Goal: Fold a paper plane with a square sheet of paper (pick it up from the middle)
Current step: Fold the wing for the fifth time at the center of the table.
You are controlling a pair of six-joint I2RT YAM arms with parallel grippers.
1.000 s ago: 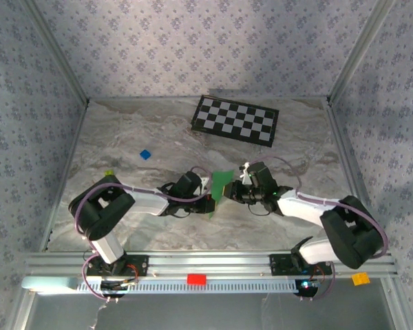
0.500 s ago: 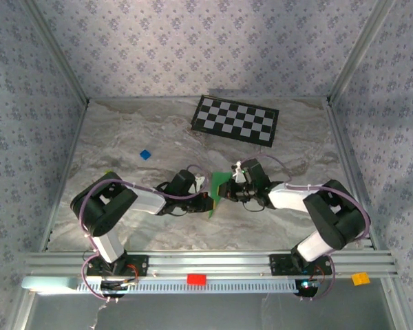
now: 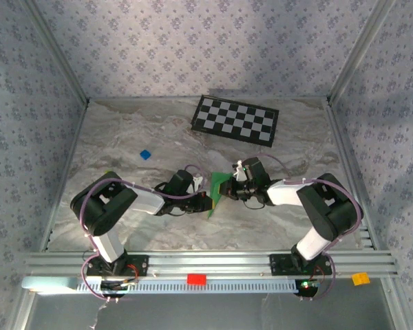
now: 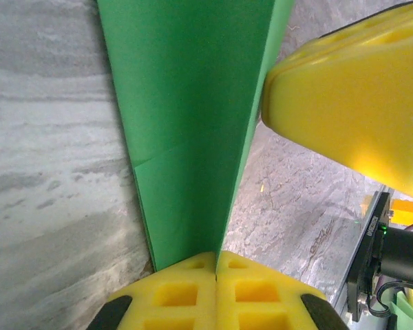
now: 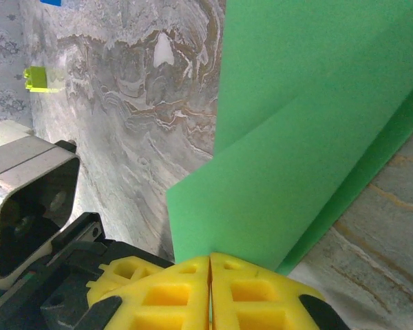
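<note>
The green square sheet of paper (image 3: 219, 185) is folded double and stands on edge just above the marble table, between the two grippers. In the left wrist view the folded sheet (image 4: 186, 117) rises from my left gripper (image 4: 215, 265), whose yellow pads are shut on its lower edge. From the other side, my right gripper (image 5: 210, 267) is shut on a corner of the layered sheet (image 5: 310, 137). Seen from above, the left gripper (image 3: 208, 200) and right gripper (image 3: 228, 190) nearly meet at the paper. One right fingertip (image 4: 351, 96) shows beside the sheet.
A black-and-white checkerboard (image 3: 235, 119) lies at the back. A small blue block (image 3: 145, 155) sits left of centre, and a yellow-green block (image 5: 36, 78) lies near the left arm's elbow. Metal frame rails border the table.
The right gripper has moved left onto the paper and shut on it, its arm folding inward. The left gripper has kept its hold and stayed in place.
</note>
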